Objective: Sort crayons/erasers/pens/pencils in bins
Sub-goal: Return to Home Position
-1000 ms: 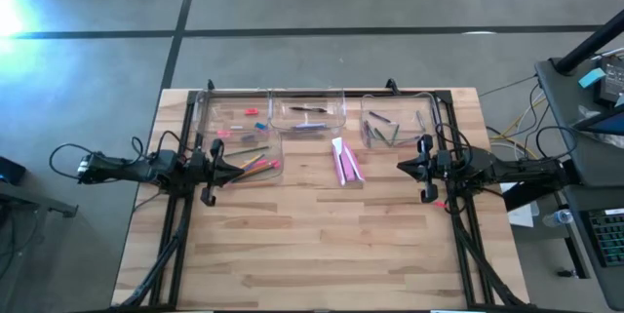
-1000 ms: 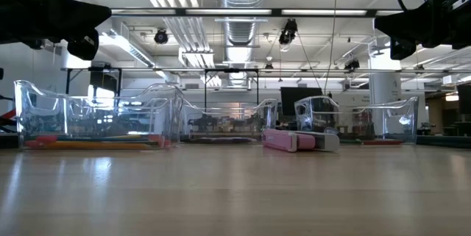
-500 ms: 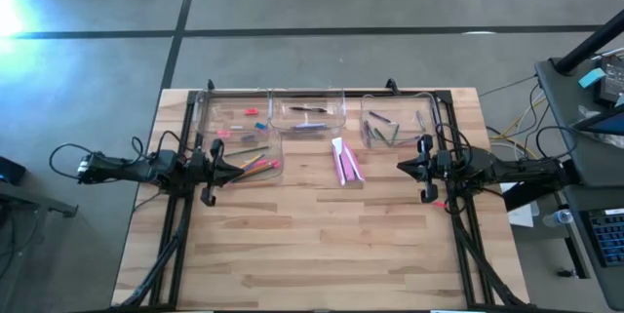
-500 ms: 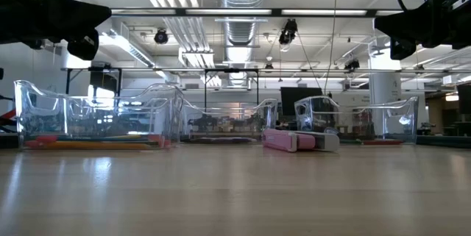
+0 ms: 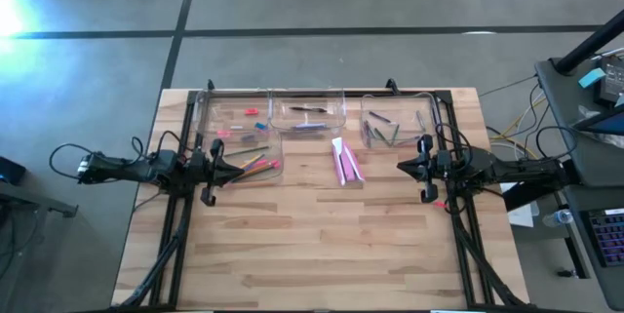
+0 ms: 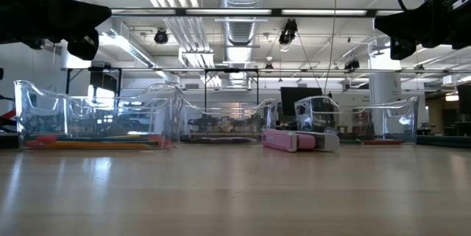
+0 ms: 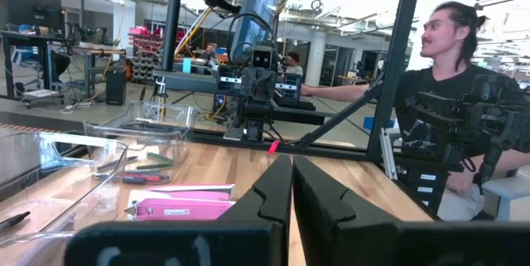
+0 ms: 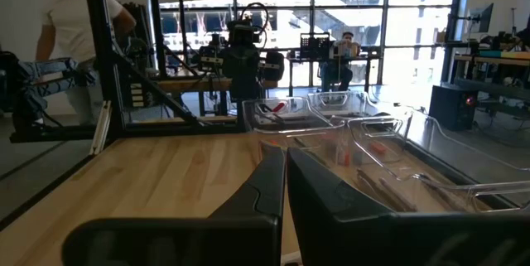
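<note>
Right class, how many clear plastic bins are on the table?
4: three in a back row, the left bin, middle bin and right bin, plus a front bin just before the left one. None seems hidden.

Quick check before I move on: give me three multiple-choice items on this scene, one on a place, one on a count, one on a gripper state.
1. Where does the pink case lie?
A. inside a bin
B. on the table, outside every bin
C. in a gripper

2. How many clear bins stand on the table?
A. two
B. six
C. four

3. How are the left gripper and the right gripper?
A. both shut, holding nothing
B. both wide open
C. each shut on a pencil

Key:
1 B: the high view shows it on bare wood between bins.
2 C: there are three in a row and one more nearer the left arm.
3 A: each wrist view shows its gripper closed on nothing.
</note>
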